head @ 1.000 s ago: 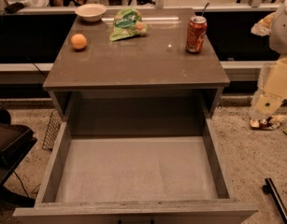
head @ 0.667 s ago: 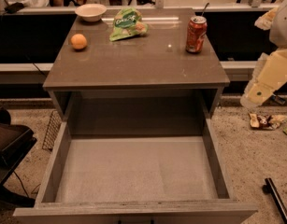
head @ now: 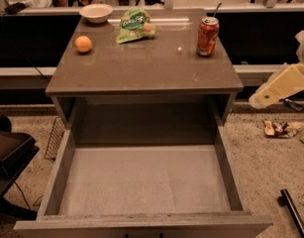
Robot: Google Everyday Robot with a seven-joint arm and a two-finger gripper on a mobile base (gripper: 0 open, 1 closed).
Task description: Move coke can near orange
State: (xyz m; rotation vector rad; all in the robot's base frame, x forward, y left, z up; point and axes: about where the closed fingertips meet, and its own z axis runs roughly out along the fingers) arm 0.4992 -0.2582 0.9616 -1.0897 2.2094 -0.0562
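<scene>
The coke can (head: 208,36) is red with a silver top and stands upright at the back right of the brown cabinet top (head: 141,66). The orange (head: 83,44) lies at the back left of the same top, far from the can. My gripper (head: 260,99) is at the end of the pale arm (head: 285,83) that reaches in from the right edge. It hangs beside the cabinet's right side, below and to the right of the can, and holds nothing that I can see.
A green snack bag (head: 134,25) sits at the back of the top between orange and can, and a white bowl behind the orange. The cabinet's wide drawer (head: 141,182) stands pulled open in front. Wrappers (head: 280,128) lie on the floor at right.
The pale arm has swung leftward from the right edge, toward the cabinet's right side. The can, orange, bag and bowl have not moved.
</scene>
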